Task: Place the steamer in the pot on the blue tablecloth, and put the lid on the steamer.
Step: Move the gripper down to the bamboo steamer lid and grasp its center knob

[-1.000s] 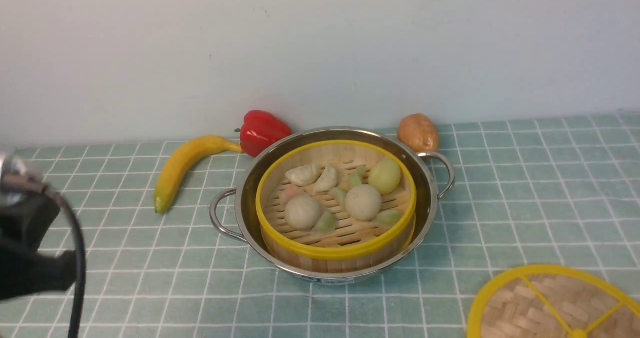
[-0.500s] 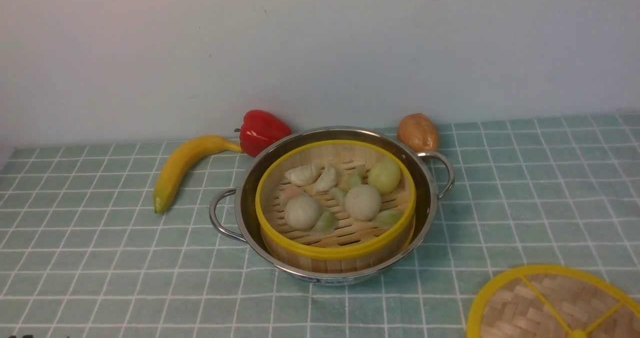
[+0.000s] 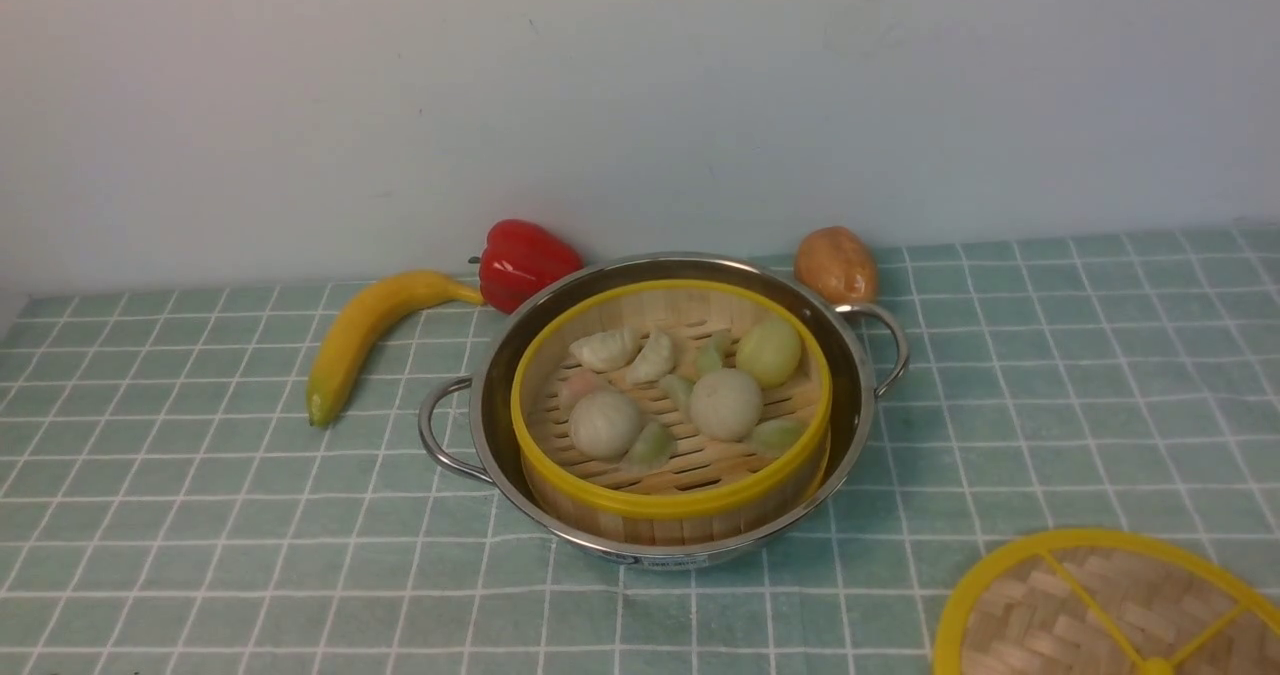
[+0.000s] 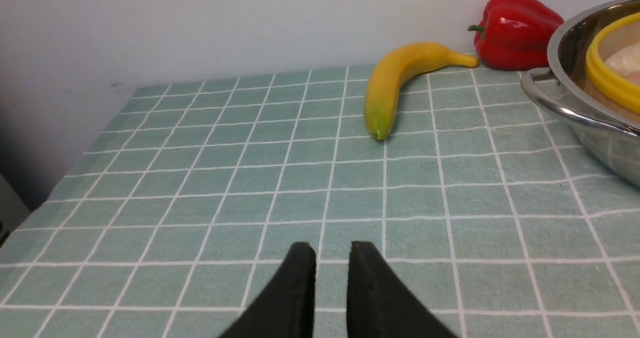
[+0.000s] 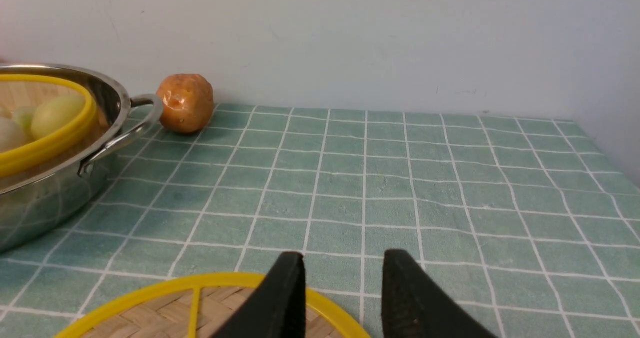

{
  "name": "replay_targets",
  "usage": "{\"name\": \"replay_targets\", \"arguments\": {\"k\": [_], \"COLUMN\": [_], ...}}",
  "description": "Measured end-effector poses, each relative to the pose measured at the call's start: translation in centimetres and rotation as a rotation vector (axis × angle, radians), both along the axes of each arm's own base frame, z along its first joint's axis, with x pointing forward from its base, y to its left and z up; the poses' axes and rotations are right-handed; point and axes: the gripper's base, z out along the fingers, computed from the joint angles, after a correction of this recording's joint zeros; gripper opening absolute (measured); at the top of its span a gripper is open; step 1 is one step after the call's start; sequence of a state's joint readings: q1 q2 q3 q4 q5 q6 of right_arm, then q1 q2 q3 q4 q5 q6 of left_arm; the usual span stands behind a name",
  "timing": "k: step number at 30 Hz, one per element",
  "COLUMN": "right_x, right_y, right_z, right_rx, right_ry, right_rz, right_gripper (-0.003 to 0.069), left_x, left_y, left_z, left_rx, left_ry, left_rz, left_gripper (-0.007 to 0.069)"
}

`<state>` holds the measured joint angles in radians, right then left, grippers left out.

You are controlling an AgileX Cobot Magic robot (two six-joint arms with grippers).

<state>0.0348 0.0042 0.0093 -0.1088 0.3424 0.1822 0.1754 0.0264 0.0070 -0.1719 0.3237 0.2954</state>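
— Left end effector [image 4: 332,248]?
— Hanging over a bare stretch of the blue tablecloth [image 3: 200,515], black fingers [image 4: 300,288] parted by only a narrow gap, gripping nothing. Out of sight in the front view.

— And the right end effector [image 5: 344,255]?
— Spread wider than the left, equally empty. Poised well above the table, clear of the lid [image 3: 1080,605].

— The lid itself?
— Lying flat on the cloth at the front right, spokes facing up, well apart from the pot [image 3: 852,395]. Partly cut off by the lower edge of the front view.

— The steamer [image 3: 670,505]?
— Sitting upright inside the pot, uncovered. Set closer to the near wall, with a wider band of bare steel showing at the back. Filled with round buns [image 3: 725,403] and folded dumplings [image 3: 605,348] on the slatted floor.

— The pot?
— Resting on the cloth near the middle, one loop handle out to each side, a small label at the near base.

— Anything else around?
— A banana [image 3: 360,330] to the left, stem tip just beside a red bell pepper [image 3: 525,260] behind the pot's left rear rim. A potato [image 3: 838,263] just behind the right handle, close to the pale wall [image 3: 600,105].
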Motion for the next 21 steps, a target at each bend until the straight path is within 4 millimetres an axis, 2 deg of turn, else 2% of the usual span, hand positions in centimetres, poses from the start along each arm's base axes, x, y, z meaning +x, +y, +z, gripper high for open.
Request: {"name": "replay_targets", "arguments": {"k": [21], "right_x": [0.0], "right_y": [0.0], "right_z": [0.0], "right_rx": [0.0], "right_ry": [0.0], "right_rz": [0.0], "right_gripper": [0.0243], "left_x": [-0.24], "left_y": [0.55], "left_z": [0.09], "left_rx": [-0.054], "left_ry": [-0.028], "left_rz": [0.082], "left_gripper": [0.0124]}}
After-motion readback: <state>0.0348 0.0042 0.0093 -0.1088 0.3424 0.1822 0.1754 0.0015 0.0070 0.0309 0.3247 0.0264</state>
